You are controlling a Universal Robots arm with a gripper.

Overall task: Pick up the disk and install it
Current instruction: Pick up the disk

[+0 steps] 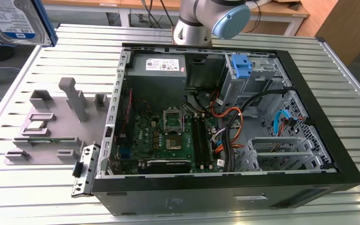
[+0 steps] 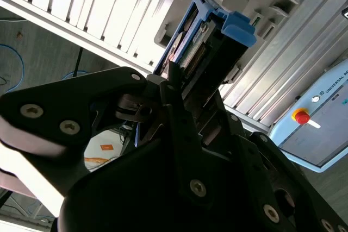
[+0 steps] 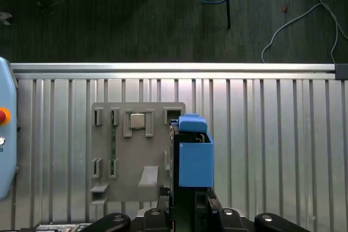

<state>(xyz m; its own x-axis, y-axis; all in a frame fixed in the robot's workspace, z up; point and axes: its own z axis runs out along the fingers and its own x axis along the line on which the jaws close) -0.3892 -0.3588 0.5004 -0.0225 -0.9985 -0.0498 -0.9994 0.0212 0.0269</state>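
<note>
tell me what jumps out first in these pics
The open computer case lying on the slatted table dominates the exterior view, motherboard and cables exposed. The disk in its blue carrier sits at that view's upper left corner, clamped in the fingers, beside a grey fixture tray in the first wrist view.

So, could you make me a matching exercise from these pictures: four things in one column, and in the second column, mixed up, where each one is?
Things
1. the disk
2. blue bracket
3. power supply
4. grey fixture plate

Places
a. lying on the table, at the exterior view's left of the case
b. held in the gripper, off the table
c. inside the case, grey, with a white label
d. inside the case, on the metal drive cage

Pairs: 1-b, 2-d, 3-c, 4-a
</note>
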